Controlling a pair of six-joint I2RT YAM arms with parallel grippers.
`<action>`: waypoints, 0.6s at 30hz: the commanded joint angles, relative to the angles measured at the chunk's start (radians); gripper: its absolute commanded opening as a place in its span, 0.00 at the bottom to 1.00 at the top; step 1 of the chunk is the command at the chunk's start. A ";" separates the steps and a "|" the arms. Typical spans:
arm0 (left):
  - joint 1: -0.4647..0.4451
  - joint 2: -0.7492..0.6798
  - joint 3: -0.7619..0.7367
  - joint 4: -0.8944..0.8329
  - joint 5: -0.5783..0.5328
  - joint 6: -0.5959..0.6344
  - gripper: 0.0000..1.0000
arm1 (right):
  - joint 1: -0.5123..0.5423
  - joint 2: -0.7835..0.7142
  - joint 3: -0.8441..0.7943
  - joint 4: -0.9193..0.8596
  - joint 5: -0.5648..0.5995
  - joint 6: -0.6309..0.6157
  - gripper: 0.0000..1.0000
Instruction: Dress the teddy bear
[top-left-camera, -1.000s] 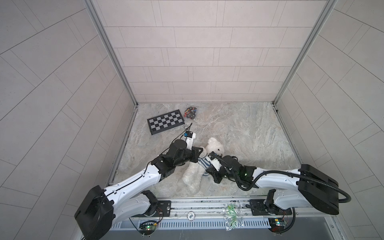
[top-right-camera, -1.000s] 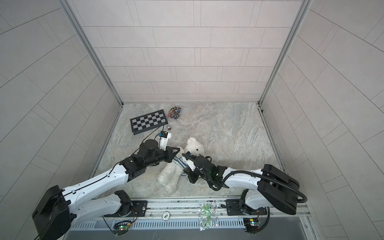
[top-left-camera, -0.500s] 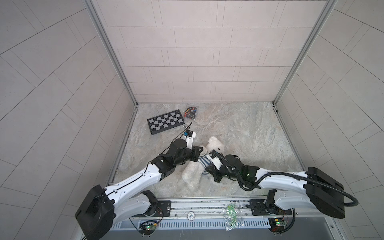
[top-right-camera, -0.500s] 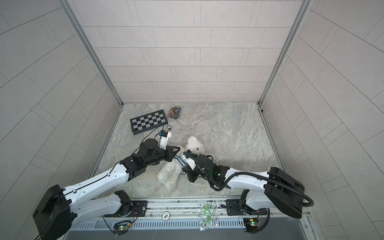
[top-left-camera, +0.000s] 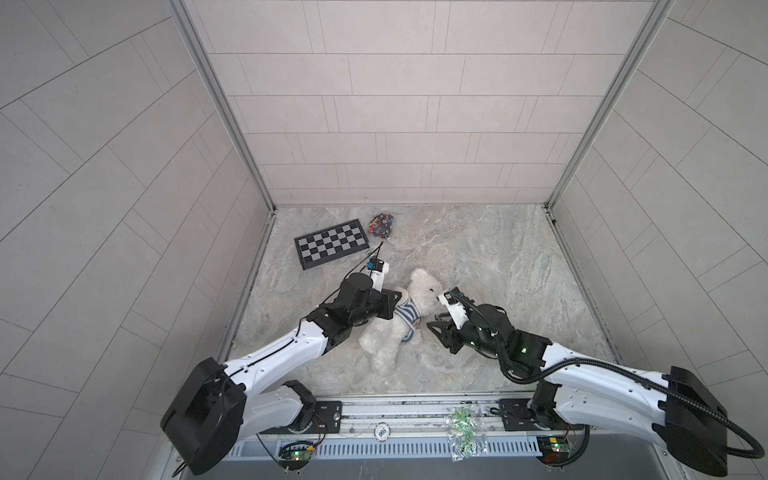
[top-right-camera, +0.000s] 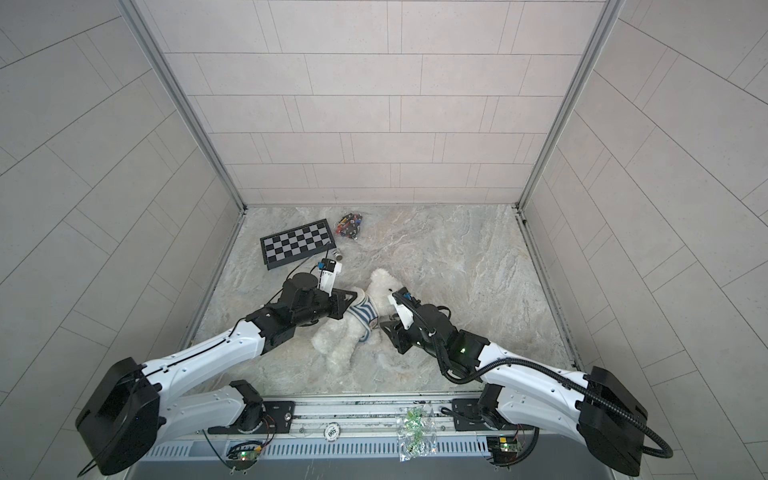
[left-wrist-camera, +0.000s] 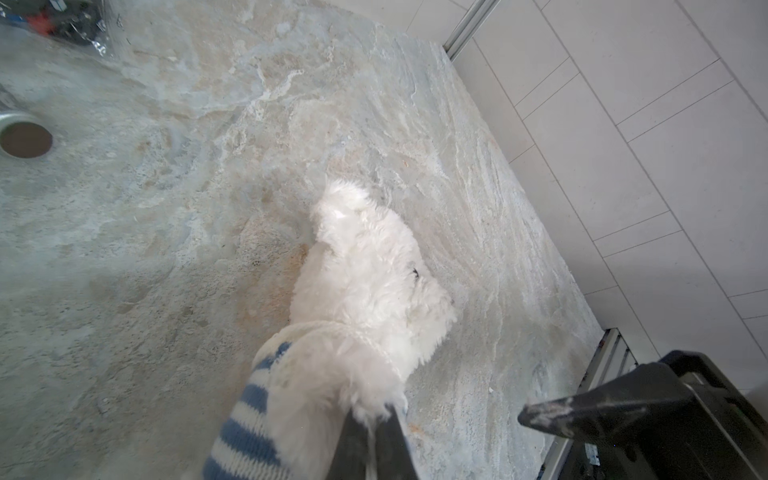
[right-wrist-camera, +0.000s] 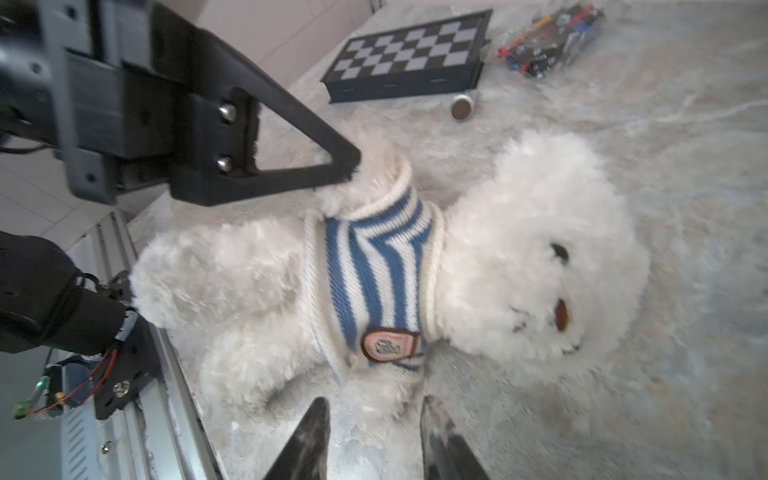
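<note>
Mid-dressing of the teddy bear (top-left-camera: 422, 293), on its back mid-table, head toward the far side: pinching paw fur at the striped shirt (top-left-camera: 406, 312) sleeve with the left gripper (right-wrist-camera: 351, 172) clamped, right gripper (right-wrist-camera: 374, 405) parted and empty beside; next, likely gripping the bunched hem.

White teddy bear (top-right-camera: 336, 334) in striped shirt (top-right-camera: 362, 312), on marble table (top-right-camera: 457, 266), chessboard (top-right-camera: 296, 248) behind

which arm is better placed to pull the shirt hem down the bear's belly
Right, probably: the right gripper is open and free, tips close to the striped shirt's hem. The left gripper is shut on the teddy bear's arm, so it would have to let go first.
</note>
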 joint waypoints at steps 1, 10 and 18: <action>0.010 0.025 0.031 0.019 0.027 0.038 0.00 | -0.001 0.053 0.001 -0.002 0.025 0.016 0.38; 0.084 0.066 0.027 0.019 0.047 0.047 0.00 | -0.004 0.324 0.108 0.174 -0.069 0.009 0.32; 0.142 0.081 0.011 0.030 0.088 0.051 0.00 | -0.004 0.387 0.088 0.186 -0.068 0.054 0.50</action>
